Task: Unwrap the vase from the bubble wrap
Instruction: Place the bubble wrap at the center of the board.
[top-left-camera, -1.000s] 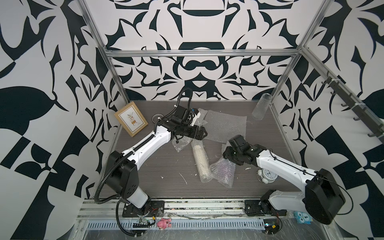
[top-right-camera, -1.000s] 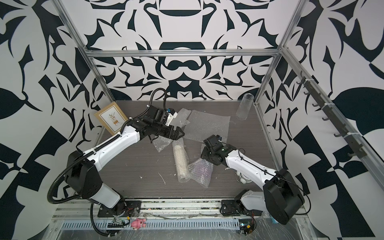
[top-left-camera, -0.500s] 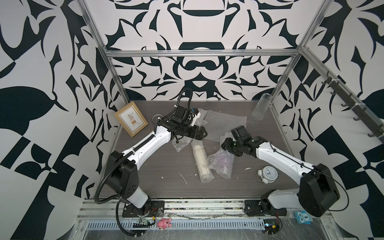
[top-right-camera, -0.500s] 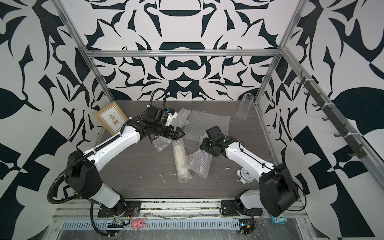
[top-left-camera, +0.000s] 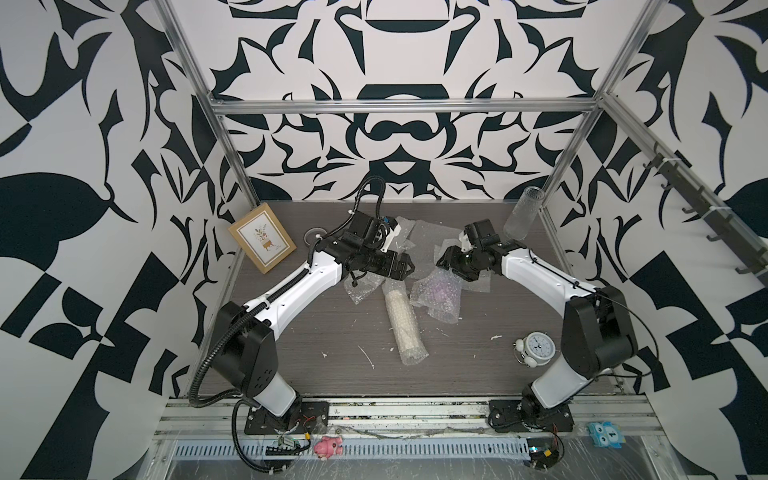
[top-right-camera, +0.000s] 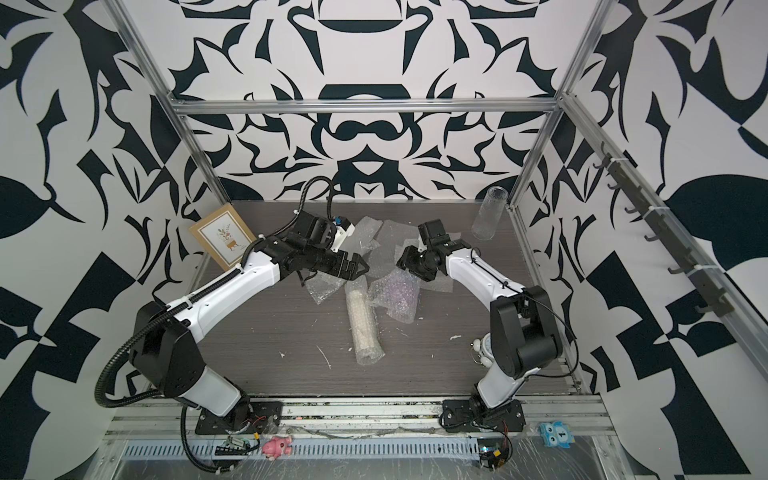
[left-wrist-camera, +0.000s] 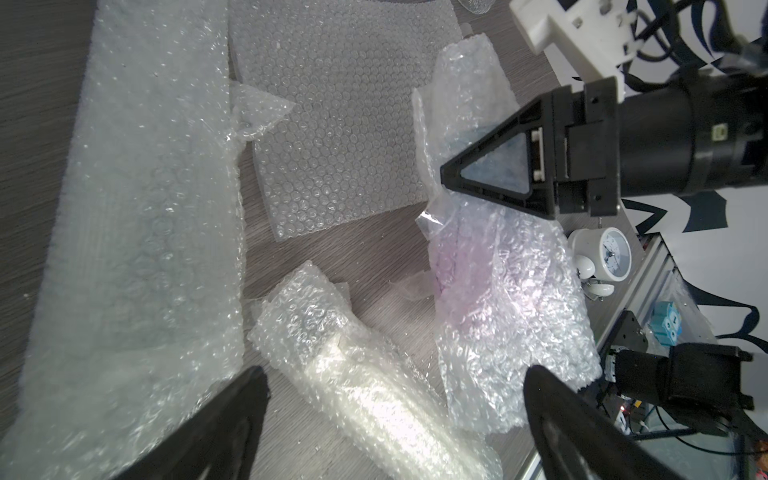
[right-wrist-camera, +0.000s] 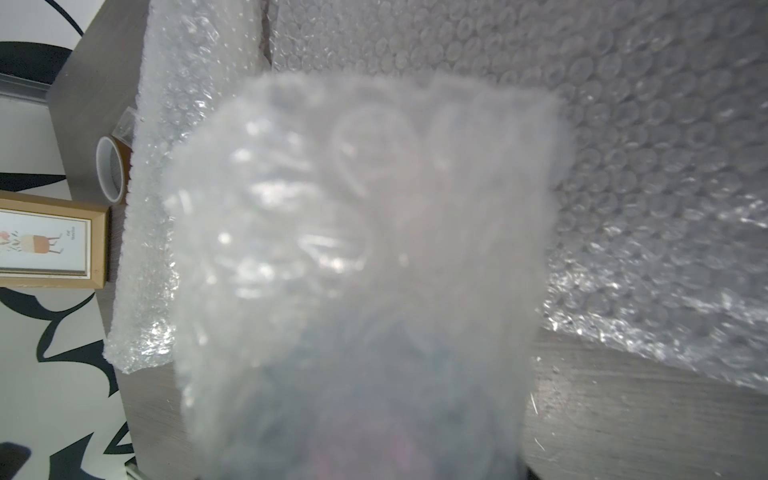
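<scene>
My right gripper (top-left-camera: 445, 264) (top-right-camera: 403, 262) is shut on the top of a crinkled bubble wrap bundle (top-left-camera: 436, 293) (top-right-camera: 395, 291) (left-wrist-camera: 511, 299). The bundle hangs down to the table, and something pinkish-purple shows through it. I cannot tell whether that is the vase. The wrap (right-wrist-camera: 365, 249) fills the right wrist view and hides those jaws. One right finger (left-wrist-camera: 498, 194) shows in the left wrist view, against the wrap. My left gripper (top-left-camera: 409, 266) (left-wrist-camera: 395, 395) is open above the far end of a cream cylinder rolled in bubble wrap (top-left-camera: 403, 324) (left-wrist-camera: 365, 399).
Flat bubble wrap sheets (left-wrist-camera: 345, 124) (left-wrist-camera: 145, 208) lie behind the grippers, and a crumpled scrap (top-left-camera: 363, 289) lies under the left arm. A clear glass vase (top-left-camera: 521, 216) stands bare at the back right. A picture frame (top-left-camera: 262, 240) and a tape roll (top-left-camera: 311, 237) are back left. An alarm clock (top-left-camera: 536, 347) is front right.
My right gripper has carried the purple-tinted bundle away from the table's front toward the back and lifted it. The left arm has stayed still and open.
</scene>
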